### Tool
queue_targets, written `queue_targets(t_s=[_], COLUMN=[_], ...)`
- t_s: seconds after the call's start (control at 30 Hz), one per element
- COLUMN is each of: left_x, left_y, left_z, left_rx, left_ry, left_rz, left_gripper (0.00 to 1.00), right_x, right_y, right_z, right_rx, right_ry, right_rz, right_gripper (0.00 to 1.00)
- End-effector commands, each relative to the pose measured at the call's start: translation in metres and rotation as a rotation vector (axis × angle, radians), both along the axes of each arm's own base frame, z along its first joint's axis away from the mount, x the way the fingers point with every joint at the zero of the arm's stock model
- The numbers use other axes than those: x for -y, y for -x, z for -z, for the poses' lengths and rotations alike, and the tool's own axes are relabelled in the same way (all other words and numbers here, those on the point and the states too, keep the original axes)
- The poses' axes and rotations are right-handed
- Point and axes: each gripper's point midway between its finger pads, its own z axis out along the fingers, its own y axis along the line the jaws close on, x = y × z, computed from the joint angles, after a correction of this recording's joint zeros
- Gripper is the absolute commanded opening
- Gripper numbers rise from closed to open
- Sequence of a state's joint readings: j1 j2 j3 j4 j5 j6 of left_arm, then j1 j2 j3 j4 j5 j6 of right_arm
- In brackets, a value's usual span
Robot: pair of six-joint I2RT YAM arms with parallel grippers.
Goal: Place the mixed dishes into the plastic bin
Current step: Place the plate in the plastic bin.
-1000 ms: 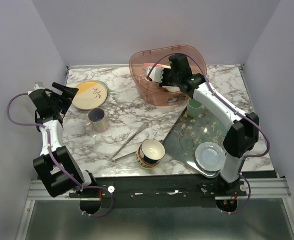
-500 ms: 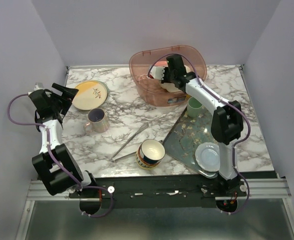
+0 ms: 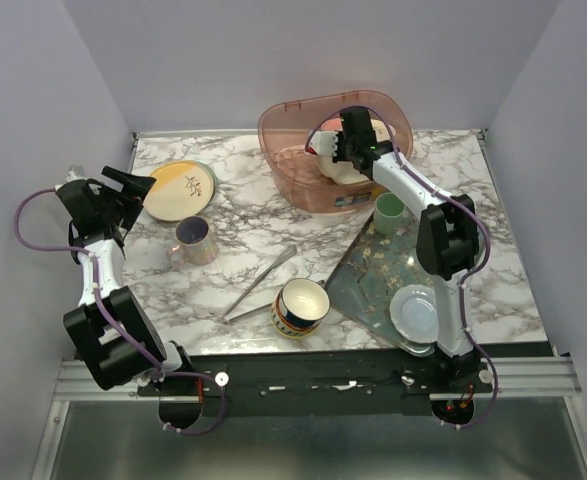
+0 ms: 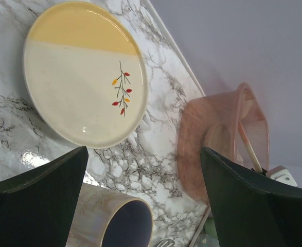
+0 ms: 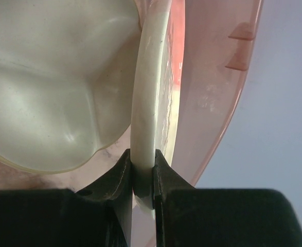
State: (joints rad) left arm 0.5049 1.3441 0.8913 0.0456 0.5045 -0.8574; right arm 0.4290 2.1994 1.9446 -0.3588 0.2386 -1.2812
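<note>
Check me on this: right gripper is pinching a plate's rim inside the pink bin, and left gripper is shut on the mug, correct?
No. The left gripper is open and holds nothing; the left wrist view shows its jaws wide apart, with the mug untouched. The rest holds: the right gripper pinches the rim of a plate inside the bin.

Soft, even overhead light fills the top view, leaving the marble table (image 3: 273, 200) bright with only faint, soft-edged shadows. In the left wrist view a white patch of glare sits on the table just beside the plate (image 4: 84, 77). In the right wrist view the bowl (image 5: 145, 77) looms close and soft, and the bin (image 5: 212, 77) glows pink
</note>
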Motion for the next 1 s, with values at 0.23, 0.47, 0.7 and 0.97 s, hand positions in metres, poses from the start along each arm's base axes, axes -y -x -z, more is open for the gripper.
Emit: queue_targets(t_s=[0.23,0.47,0.7,0.97], left_x=[-0.001,-0.001,-0.001,-0.001], left_y=[0.000,0.001,0.001,0.001], left_z=[-0.001,-0.002,-0.004,-0.004], left_rx=[0.026,0.029,0.036,0.037], left_ry=[0.016,0.022,0.021,0.023], left_rz=[0.012,0.013,0.012,0.013], left_gripper=[0.99,0.99,0.99,0.99], right_x=[0.009,0.010,0.010,0.009], right_y=[-0.023,-0.017,-0.014,-0.009], right_z=[-0.027,-0.008,0.006,0.018], right_rx=[0.122,0.060,0.013,-0.028], right_ry=[0.097,0.123,0.140,0.151], right_rz=[0.000,-0.021,-0.037,-0.055], right_gripper=[0.07,0.16,0.24,0.31])
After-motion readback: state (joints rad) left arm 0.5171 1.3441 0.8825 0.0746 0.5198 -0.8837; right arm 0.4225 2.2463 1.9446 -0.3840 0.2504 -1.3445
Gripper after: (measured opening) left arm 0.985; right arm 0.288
